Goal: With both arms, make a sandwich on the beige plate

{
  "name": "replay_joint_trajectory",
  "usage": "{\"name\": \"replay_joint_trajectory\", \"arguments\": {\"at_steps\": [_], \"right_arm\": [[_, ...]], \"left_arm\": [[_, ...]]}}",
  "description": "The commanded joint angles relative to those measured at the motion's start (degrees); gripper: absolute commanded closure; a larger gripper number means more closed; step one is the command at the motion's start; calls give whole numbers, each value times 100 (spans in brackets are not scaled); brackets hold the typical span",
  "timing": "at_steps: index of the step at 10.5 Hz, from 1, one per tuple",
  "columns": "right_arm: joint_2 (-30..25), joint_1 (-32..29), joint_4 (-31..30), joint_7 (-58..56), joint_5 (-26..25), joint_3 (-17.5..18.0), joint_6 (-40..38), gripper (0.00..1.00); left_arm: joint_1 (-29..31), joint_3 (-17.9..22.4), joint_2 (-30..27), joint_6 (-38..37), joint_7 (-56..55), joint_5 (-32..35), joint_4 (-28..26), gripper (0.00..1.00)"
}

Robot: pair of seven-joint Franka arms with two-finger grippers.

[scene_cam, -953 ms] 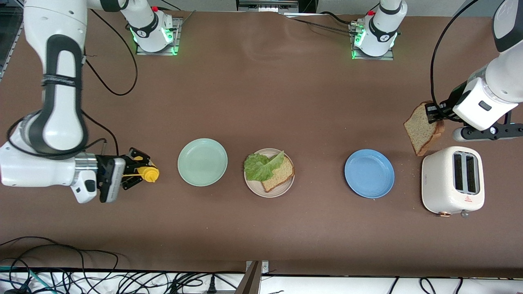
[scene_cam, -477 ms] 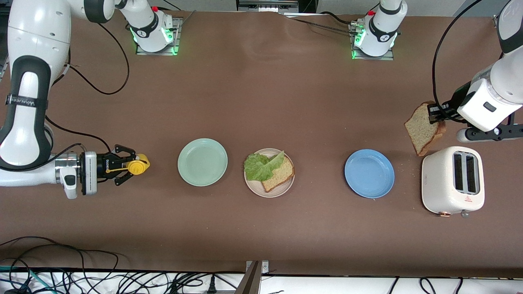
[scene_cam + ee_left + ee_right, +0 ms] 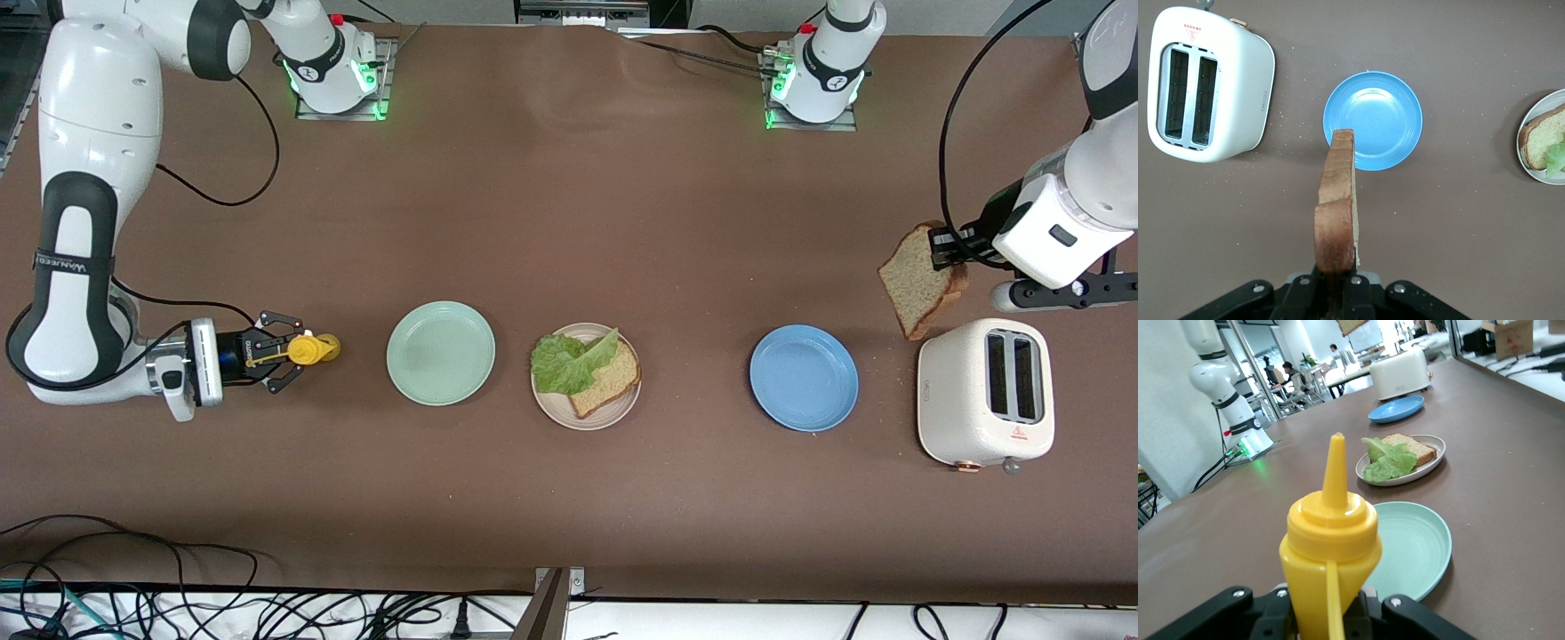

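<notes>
On the brown table [image 3: 569, 222], half a sandwich sits waiting on the beige plate [image 3: 556, 409].

Taking that plate as the landmark: the white toaster [image 3: 985, 393] stands well off toward the left arm's end, with the blue plate [image 3: 804, 377] between the two, and the mint green plate [image 3: 440, 352] is just beside the beige plate toward the right arm's end. On the beige plate lie one bread slice [image 3: 613, 378] and a lettuce leaf [image 3: 569, 364] over it. The left gripper [image 3: 944, 246] is up in the air by the toaster, jaws pinched on a second bread slice [image 3: 917, 280]. The right gripper [image 3: 283, 350], past the mint green plate, is clamped on a yellow mustard bottle [image 3: 311, 349].
</notes>
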Motion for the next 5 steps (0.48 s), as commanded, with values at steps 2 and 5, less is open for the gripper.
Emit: {"name": "replay_joint_trajectory", "arguments": {"at_steps": [2, 5], "right_arm": [[203, -203, 27, -875, 373, 81, -452, 100], [362, -264, 27, -1238, 445, 81, -584, 100]], "left_arm": [[49, -13, -41, 41, 42, -135, -56, 100], [40, -22, -41, 41, 33, -135, -48, 100]]}}
